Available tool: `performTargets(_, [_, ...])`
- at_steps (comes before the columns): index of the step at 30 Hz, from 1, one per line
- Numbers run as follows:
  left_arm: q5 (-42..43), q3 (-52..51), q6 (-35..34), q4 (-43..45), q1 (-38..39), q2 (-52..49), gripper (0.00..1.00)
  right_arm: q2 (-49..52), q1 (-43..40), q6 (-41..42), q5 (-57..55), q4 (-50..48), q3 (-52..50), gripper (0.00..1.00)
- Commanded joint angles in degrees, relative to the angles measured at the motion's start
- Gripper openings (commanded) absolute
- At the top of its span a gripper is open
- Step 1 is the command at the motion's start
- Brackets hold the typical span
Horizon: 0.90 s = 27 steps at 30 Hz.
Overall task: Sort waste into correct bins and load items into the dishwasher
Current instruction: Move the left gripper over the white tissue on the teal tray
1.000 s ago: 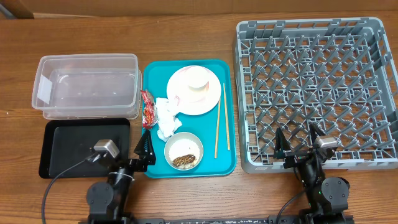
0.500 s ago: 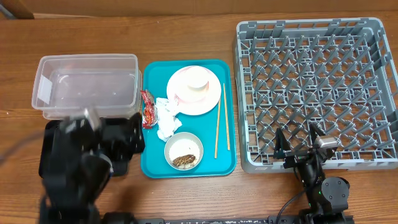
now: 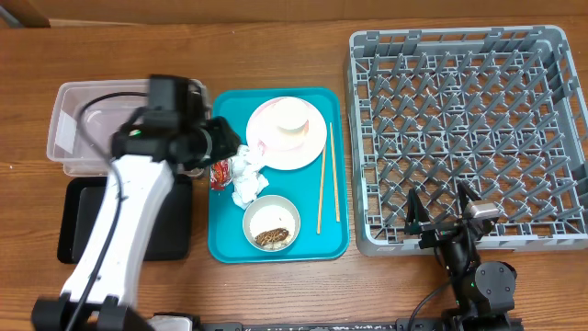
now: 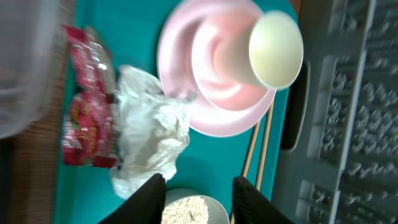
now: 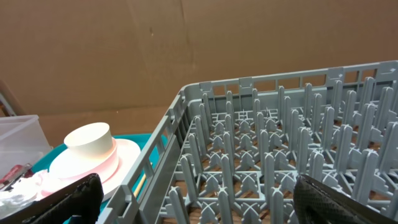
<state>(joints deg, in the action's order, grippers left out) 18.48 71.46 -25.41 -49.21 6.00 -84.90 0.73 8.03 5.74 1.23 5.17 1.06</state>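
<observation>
- Two grippers are sitting well apart. The left gripper [image 4: 199, 190] is hovering over the crumpled napkins [image 4: 152, 134] at middle left of the overhead frame, fingers closing with nothing between them, likely lining up a pinch.
- The napkins are lying on the teal tray [image 3: 335, 234], touching the red wrapper [image 4: 87, 124], just left of the pink plate [image 3: 312, 147].
- The right gripper [image 3: 443, 210] is resting wide open at lower right, at the dish rack's [image 3: 459, 119] near edge, probably because no dish is ready for loading.
</observation>
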Motion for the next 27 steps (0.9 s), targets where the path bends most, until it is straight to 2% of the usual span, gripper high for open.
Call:
performTargets(1, [-3.02,0.98,1.20,0.22,5.99,-2.01,0.35,-0.44,0.37,-0.37,-0.33,-0.35,-0.59,1.00])
performTargets(3, [-15.21,1.01,0.94,0.50,12.63,-1.86,0.40,-0.44,0.37,-0.37,-0.33,-0.35,-0.59,1.00])
performTargets(7, [-22.34,1.01,0.96,0.66,17.75,-1.88,0.46,-0.44,0.37,-0.37,-0.33,-0.35,-0.59,1.00])
performTargets(15, [-23.37,1.01,0.50,0.42,18.62,-1.88,0.48,-0.44,0.37,-0.39,-0.33,-0.35,-0.59,1.00])
performTargets(17, [-23.43,1.01,0.52,0.70,18.64,-1.92,0.61,-0.44,0.37,-0.37,-0.33,-0.35,-0.59,1.00])
performTargets(20, [-23.58,1.01,0.55,1.73,18.43,-1.99,0.60,-0.44,0.37,-0.37,-0.33,-0.35,-0.59,1.00])
performTargets(24, [-24.59,1.01,0.52,2.47,18.34,-1.99,0.50,-0.44,0.37,-0.37,-0.33,-0.35,-0.59,1.00])
performTargets(27, [-30.32,1.01,0.52,2.80,18.34,-1.99,0.50,-0.44,0.37,-0.37,-0.33,-0.35,-0.59,1.00])
